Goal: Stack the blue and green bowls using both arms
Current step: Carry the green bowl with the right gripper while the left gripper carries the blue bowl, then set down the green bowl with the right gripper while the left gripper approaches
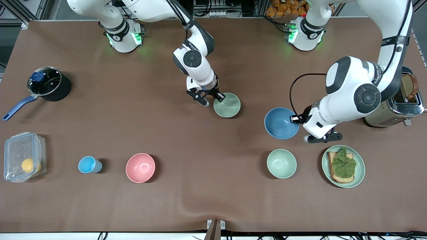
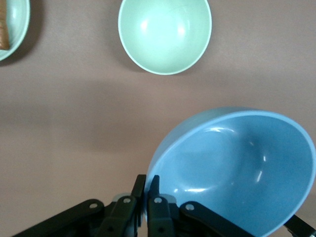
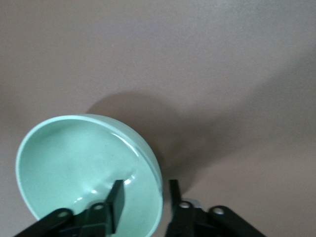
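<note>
Covering the whole workspace was a brown table [image 1: 133,203] bearing scattered dishes.
Left gripper [image 2: 146,185] pinched the blue bowl [image 1: 281,123] rim; right gripper [image 3: 146,195] straddled the green bowl [image 1: 227,105] rim, jaws parted, shown by front and wrist views.

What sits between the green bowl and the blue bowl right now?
Nothing: in the front view, only bare brown table separates the green bowl from the blue bowl. Only the left hand grips from the outer rim.
</note>
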`<state>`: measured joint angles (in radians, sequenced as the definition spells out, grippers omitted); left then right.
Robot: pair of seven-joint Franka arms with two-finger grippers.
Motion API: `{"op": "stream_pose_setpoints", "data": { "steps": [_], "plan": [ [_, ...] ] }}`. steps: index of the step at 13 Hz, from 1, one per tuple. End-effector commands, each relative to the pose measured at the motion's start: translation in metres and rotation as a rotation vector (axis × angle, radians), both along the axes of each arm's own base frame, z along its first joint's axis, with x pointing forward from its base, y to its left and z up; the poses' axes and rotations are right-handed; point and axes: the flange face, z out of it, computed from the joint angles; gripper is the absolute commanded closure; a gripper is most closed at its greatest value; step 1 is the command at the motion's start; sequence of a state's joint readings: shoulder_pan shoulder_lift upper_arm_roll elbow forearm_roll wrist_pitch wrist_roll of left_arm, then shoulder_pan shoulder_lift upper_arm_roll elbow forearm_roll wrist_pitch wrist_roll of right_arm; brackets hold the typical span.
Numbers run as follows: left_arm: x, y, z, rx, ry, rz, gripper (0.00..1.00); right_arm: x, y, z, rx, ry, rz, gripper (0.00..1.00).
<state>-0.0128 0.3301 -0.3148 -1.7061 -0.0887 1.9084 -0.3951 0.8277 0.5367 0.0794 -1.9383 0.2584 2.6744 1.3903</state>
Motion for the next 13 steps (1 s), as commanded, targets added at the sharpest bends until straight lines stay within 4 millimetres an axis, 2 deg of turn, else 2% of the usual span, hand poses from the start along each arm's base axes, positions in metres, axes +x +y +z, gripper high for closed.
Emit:
{"op": "stream_pose_setpoints", "data": {
  "steps": [1,3,4,6,9,13],
  "plan": [
    [-0.012,-0.020,0.007,-0.017,0.024,0.035,1.00,0.005,0.006,0.005,0.012,0.001,-0.026,0.00],
    [-0.019,-0.035,0.004,-0.017,0.034,0.051,1.00,0.010,0.004,0.012,0.022,-0.004,-0.034,0.00],
    [-0.027,-0.045,-0.005,-0.016,0.046,0.045,1.00,0.015,0.000,0.019,0.020,0.003,-0.042,0.00],
    [-0.039,-0.055,-0.015,-0.011,0.043,0.054,1.00,0.026,-0.013,0.034,0.000,0.042,-0.061,0.00],
    [-0.047,-0.067,-0.018,-0.011,0.052,0.043,1.00,0.042,-0.036,0.052,-0.032,0.111,-0.173,0.00],
    [-0.068,-0.100,-0.036,-0.012,0.050,0.111,1.00,0.075,-0.075,0.038,-0.046,0.159,-0.359,0.00]
  ]
}}
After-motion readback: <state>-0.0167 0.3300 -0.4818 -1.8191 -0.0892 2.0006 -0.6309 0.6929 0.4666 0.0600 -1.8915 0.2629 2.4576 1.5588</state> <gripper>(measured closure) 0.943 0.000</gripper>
